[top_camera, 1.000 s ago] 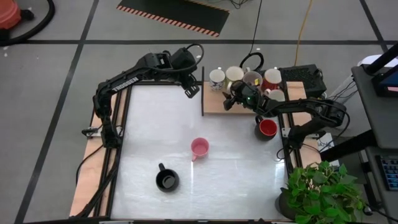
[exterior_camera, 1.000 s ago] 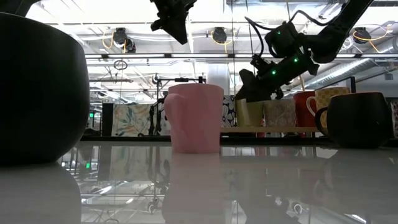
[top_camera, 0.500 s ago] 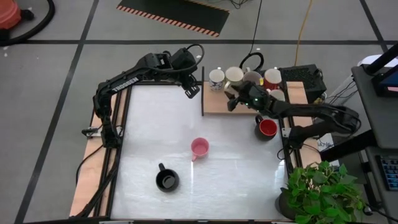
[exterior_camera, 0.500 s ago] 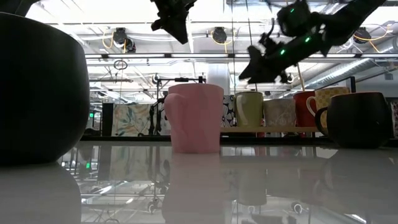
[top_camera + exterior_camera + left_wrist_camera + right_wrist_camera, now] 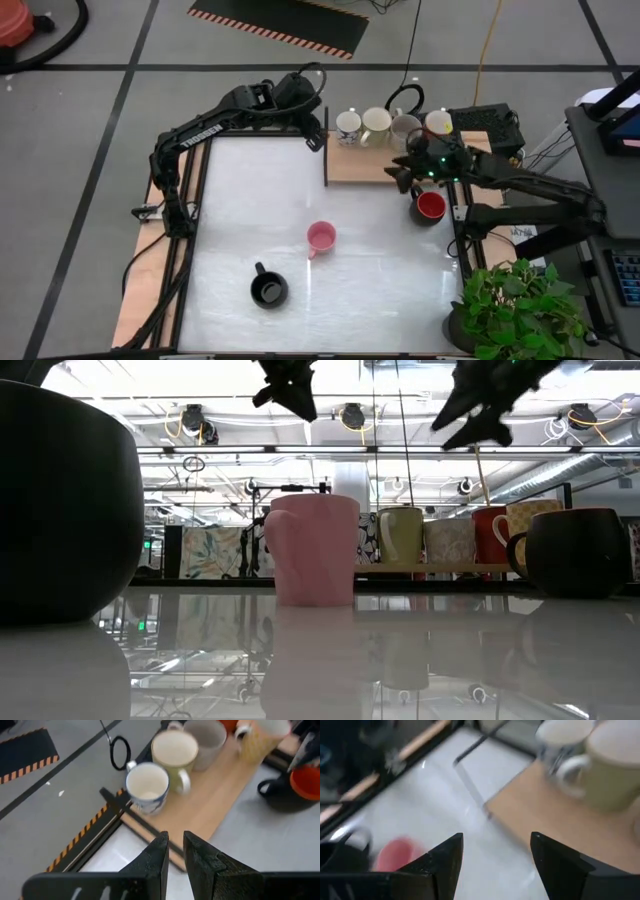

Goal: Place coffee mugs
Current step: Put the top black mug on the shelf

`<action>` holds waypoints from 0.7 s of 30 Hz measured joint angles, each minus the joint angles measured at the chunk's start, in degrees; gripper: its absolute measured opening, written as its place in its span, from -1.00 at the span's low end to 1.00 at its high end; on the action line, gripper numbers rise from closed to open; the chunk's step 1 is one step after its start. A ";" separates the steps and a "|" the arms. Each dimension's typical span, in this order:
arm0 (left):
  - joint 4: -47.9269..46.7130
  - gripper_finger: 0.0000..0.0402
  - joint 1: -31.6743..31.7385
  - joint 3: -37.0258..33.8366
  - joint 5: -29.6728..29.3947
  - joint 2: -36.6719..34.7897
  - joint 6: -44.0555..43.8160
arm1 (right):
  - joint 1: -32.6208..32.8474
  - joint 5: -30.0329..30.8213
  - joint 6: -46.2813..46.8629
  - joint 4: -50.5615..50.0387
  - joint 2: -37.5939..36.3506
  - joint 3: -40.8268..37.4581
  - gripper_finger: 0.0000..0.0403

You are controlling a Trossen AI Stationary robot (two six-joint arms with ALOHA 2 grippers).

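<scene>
1. Taking the flat rectangular wooden board [image 5: 372, 165] at the far right corner of the white table [image 5: 240, 220] as landmark: four mugs stand in a row along the board's far edge.
2. Row, from the table-side end outward: white ceramic mug with blue marks [image 5: 348, 126], cream ceramic mug [image 5: 376, 120], grey ceramic mug [image 5: 405, 127], red ceramic mug with pale interior [image 5: 438, 123]. The cream mug touches or nearly touches its neighbours; the near half of the board is bare wood except for a yellow patterned mug at its right end.
3. Off the board, just beside its near right corner: dark round mug with red interior [image 5: 430, 206], standing upright on the table.
4. Pink ceramic mug [image 5: 320, 238] stands upright on the table, well clear of the board on its near side.
5. Black ceramic mug [image 5: 268, 290] sits upright, handle toward the far side, farther from the board than the pink one, toward the near left.
6. Left gripper [image 5: 314, 137] hangs in the air just beside the board's left end, near the blue-marked mug. Its wrist view shows the two dark fingers [image 5: 155, 857] nearly together with only a thin slit between; nothing in them.
7. Right gripper [image 5: 402, 172] hovers over the board's right end, above the wood and near the red-interior mug. Its wrist view shows the jaws spread partway with empty air between them; no mug held.
8. Low view: both grippers are high above the mug rims, touching nothing.
</scene>
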 joint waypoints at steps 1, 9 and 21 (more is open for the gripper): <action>1.01 -0.69 -0.06 0.00 -0.02 0.00 -0.31 | 0.74 -1.23 0.36 -4.38 0.56 2.66 0.11; 6.45 -0.69 -1.04 -0.62 -0.11 0.00 -0.28 | 6.29 -3.14 -6.05 -25.20 6.37 16.20 0.11; 0.51 -0.69 -4.28 -8.09 1.52 0.09 0.48 | 11.06 -3.21 -7.85 -50.07 11.80 16.34 0.11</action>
